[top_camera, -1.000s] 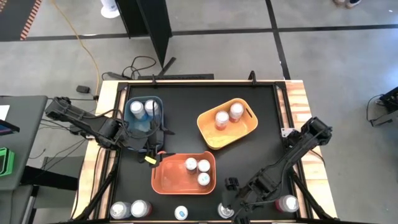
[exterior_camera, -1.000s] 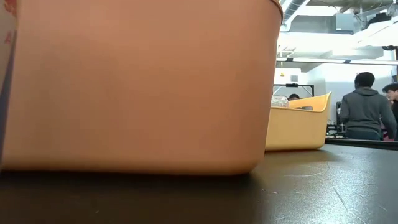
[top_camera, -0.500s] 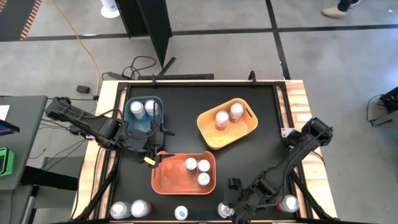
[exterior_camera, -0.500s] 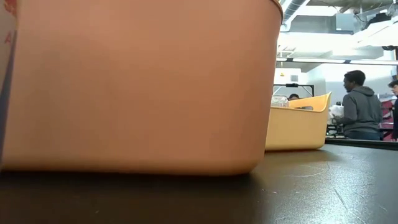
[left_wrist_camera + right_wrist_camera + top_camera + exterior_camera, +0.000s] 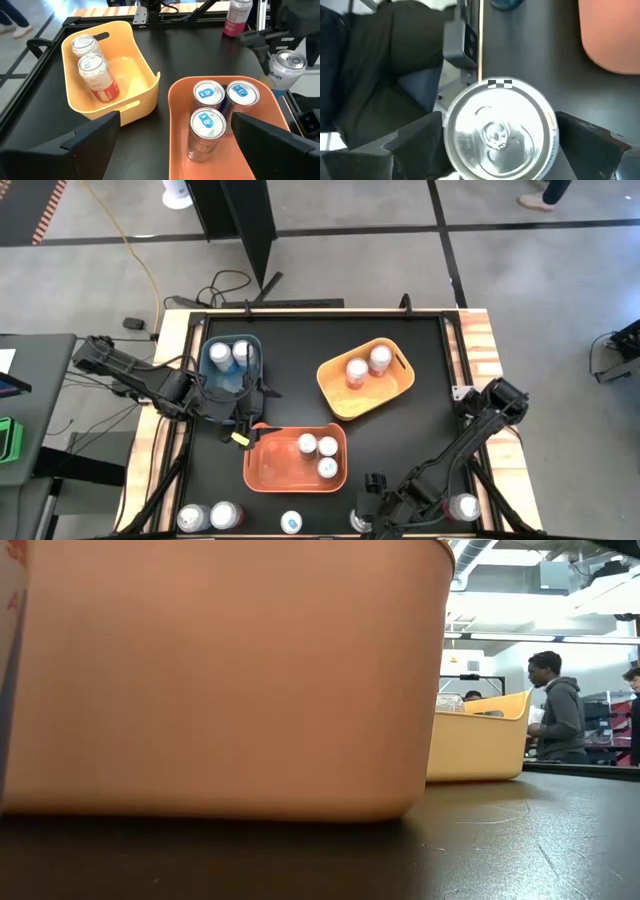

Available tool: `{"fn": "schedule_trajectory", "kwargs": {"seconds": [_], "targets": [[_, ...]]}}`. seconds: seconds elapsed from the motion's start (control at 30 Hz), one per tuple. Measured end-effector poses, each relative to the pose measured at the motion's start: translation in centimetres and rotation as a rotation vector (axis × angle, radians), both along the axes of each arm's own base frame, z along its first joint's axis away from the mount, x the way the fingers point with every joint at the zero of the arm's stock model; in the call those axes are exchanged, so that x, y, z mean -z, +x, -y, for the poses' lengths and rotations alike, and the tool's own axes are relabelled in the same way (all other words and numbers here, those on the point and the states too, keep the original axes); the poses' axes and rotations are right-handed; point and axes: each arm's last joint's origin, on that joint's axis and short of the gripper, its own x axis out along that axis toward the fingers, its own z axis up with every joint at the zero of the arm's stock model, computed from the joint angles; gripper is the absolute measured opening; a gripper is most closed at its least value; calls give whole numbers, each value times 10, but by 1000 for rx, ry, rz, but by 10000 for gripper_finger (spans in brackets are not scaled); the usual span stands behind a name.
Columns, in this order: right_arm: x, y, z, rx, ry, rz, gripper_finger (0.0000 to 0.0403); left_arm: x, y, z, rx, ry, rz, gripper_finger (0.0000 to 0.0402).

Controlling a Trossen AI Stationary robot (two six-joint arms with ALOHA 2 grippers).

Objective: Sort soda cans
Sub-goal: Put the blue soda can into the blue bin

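Black matting covers the table (image 5: pixel 400 430), which has wooden side edges and stands on a grey concrete floor. Three bins sit on it: a blue bin (image 5: pixel 215 385) near the left side holding two cans, a yellow bin (image 5: pixel 395 380) toward the far middle holding two red-bodied cans (image 5: pixel 95 70), and an orange bin (image 5: pixel 265 465) nearer the front holding three blue-topped cans (image 5: pixel 217 107). More cans stand along the front edge: two at the left (image 5: pixel 205 517), one in the middle (image 5: pixel 291 522), and one at the right (image 5: pixel 463 507).

Over the front edge, the right end effector (image 5: pixel 368 520) hangs above another can (image 5: pixel 500 132), its fingers spread wide on either side of the silver top and not touching it. This can stands on the table just beside the orange bin's front corner.

Beside the blue bin, the left end effector (image 5: pixel 243 423) waits at the orange bin's far corner, fingers spread and holding nothing.

Beyond the table, the low view shows a person (image 5: pixel 555 715) in a grey hooded top in the room behind.
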Motion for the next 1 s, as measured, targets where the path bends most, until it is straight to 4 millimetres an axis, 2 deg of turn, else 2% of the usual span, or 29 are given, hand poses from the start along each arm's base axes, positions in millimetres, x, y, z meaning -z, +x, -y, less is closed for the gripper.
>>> {"fn": "schedule_trajectory", "kwargs": {"seconds": [0.37, 0.73, 1.0], "targets": [[21, 6, 4, 41, -49, -78, 393, 0, 0, 0, -7, -10, -3, 375], [26, 12, 8, 51, -74, -81, 290, 0, 0, 0, -10, -15, -1, 375], [27, 12, 9, 40, -90, -72, 282, 0, 0, 0, -21, -38, 0, 375]]}}
